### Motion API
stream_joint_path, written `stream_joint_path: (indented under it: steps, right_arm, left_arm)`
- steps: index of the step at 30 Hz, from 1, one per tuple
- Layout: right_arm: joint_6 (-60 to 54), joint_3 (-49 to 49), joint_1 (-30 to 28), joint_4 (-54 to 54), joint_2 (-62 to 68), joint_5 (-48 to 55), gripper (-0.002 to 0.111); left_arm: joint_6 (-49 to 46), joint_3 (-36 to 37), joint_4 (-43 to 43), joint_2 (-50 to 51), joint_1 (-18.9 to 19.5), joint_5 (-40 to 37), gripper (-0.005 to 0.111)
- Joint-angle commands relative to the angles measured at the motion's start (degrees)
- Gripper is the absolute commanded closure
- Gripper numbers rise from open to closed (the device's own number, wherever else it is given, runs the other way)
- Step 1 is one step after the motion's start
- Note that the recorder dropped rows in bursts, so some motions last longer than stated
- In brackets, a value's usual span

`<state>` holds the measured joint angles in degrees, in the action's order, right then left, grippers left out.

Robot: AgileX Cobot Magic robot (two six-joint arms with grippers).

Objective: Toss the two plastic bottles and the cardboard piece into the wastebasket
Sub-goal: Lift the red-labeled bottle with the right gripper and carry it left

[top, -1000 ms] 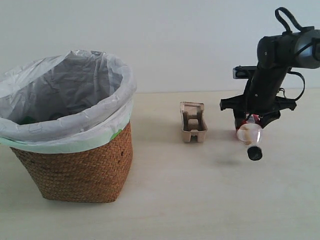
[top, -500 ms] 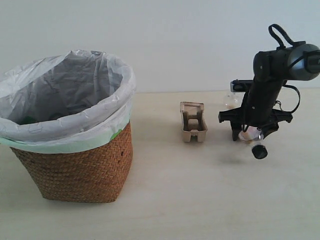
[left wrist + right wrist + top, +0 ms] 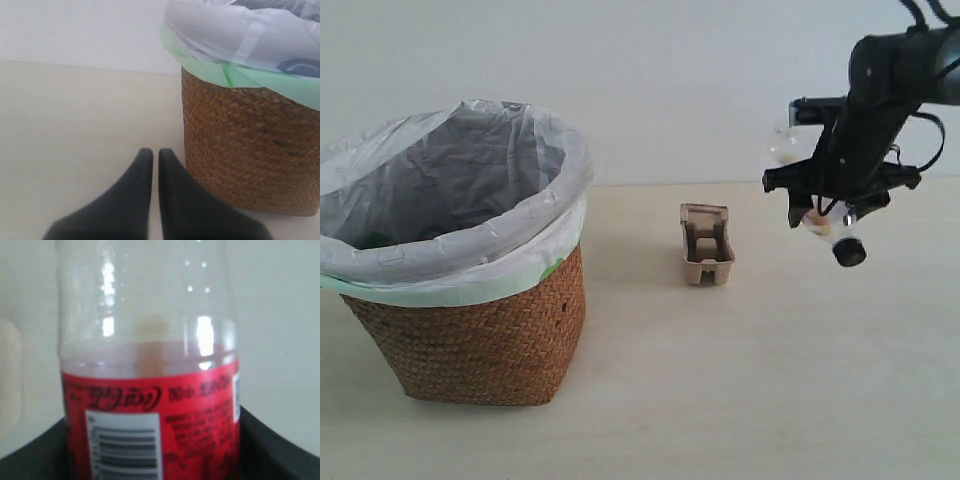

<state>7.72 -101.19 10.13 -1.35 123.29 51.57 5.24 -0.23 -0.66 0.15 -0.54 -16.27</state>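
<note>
Right gripper (image 3: 826, 212) clamped on red-label bottle (image 3: 150, 365), black cap (image 3: 850, 253) angled downward, clear of table (image 3: 740, 380). Cardboard piece (image 3: 706, 245) lower, toward wastebasket (image 3: 480, 330). Left gripper (image 3: 155, 153) fingers pressed together, wastebasket just beside.

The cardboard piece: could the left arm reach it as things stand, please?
Probably not directly: the left gripper, shut, sits low beside the wastebasket, which seems to stand between it and the cardboard piece.

wastebasket (image 3: 480, 340): brown weave (liner (image 3: 470, 262) white) | bottle (image 3: 150, 425): red label | cardboard (image 3: 706, 246): beige
</note>
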Motion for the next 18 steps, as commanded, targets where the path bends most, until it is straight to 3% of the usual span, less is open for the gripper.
stream_joint_path:
  steps: [1,3,13,18]
  right_arm:
    - [-2.0,0.8,-0.3,-0.5,-7.3,0.5,0.108]
    - [-2.0,5.4,-0.3,-0.5,-11.5,-4.6,0.108]
    - [-2.0,45.8,2.2,2.5,-33.5,-53.6,0.108]
    - [-2.2,50.5,10.8,2.1,-35.7,-57.5,0.108]
  left_arm:
    - [0.3,0.2,-0.3,-0.1,0.0,0.4,0.103]
    - [0.3,0.2,-0.3,-0.1,0.0,0.4,0.103]
    - [0.3,0.2,-0.3,-0.1,0.0,0.4,0.103]
    - [0.3,0.2,-0.3,-0.1,0.0,0.4,0.103]
